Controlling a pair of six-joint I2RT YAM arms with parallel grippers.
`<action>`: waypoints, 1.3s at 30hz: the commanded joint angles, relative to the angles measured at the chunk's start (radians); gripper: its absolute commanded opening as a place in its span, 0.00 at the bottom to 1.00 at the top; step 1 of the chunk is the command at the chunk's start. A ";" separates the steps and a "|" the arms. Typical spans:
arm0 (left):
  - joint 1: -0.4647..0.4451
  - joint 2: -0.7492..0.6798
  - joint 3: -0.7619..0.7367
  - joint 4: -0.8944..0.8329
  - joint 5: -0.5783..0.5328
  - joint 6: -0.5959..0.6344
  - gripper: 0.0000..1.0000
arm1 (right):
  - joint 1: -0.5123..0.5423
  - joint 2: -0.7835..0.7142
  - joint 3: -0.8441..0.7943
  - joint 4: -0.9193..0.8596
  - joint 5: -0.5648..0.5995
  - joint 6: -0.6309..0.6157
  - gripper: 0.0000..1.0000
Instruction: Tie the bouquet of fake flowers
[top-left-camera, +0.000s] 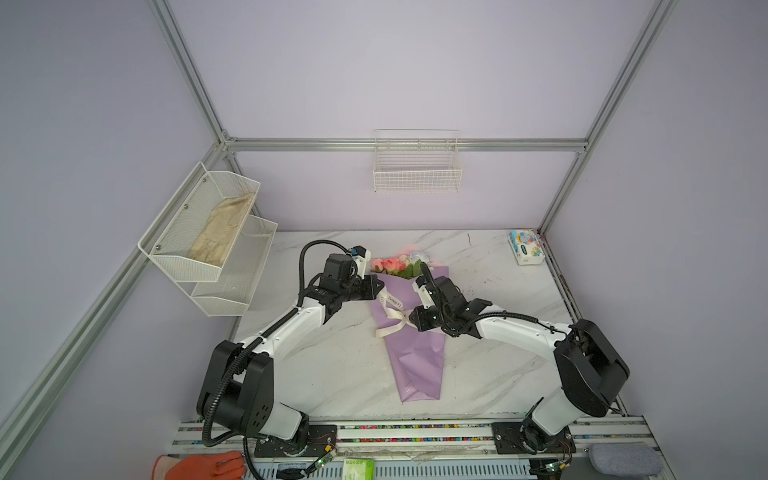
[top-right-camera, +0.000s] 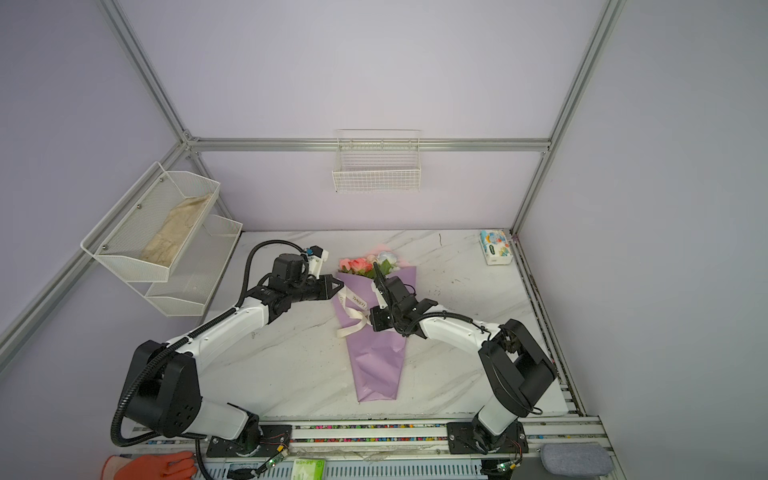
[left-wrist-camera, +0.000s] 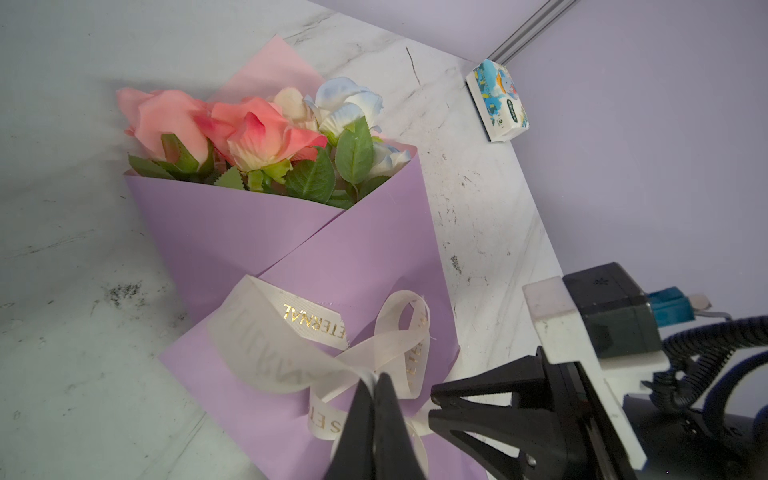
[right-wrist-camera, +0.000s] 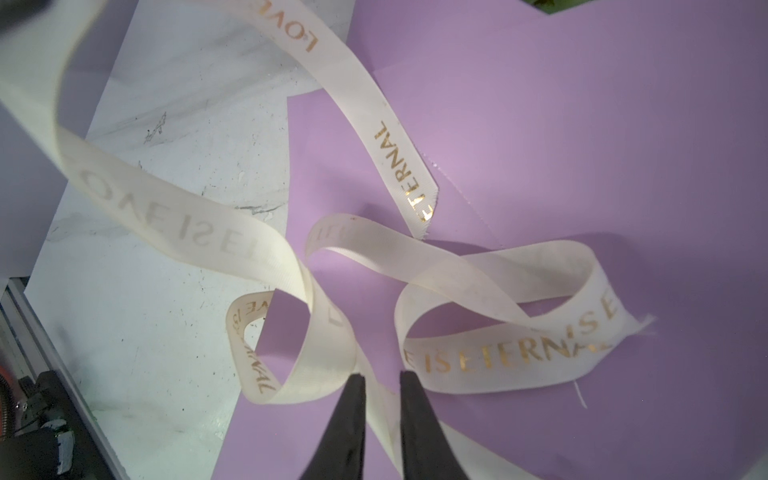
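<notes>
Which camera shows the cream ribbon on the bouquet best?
The right wrist view: the cream ribbon fills it, with loops and gold lettering clear. The left wrist view shows the ribbon too, partly behind the left gripper. In both top views the ribbon is small.

The bouquet of fake flowers (top-left-camera: 392, 265) keeps everything below its leaves hidden inside its lilac paper cone (top-left-camera: 415, 353). The right gripper (right-wrist-camera: 380, 384) straddles a strand of the cream ribbon with gold lettering (right-wrist-camera: 498, 353), perhaps pinching it; in both top views its black fingertips show at the ribbon. At seven o'clock in both top views, the frame edge cuts off an orange rubber glove (top-left-camera: 199, 467).
</notes>
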 joint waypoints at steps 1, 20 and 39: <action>0.008 -0.003 0.132 0.023 0.020 0.000 0.00 | 0.006 -0.081 -0.047 0.052 0.010 0.045 0.21; 0.010 -0.096 0.136 0.037 0.037 -0.021 0.00 | 0.052 -0.043 -0.161 0.164 0.160 0.138 0.24; 0.011 -0.063 0.128 0.049 0.050 -0.030 0.00 | 0.052 0.075 -0.072 0.273 0.220 0.069 0.37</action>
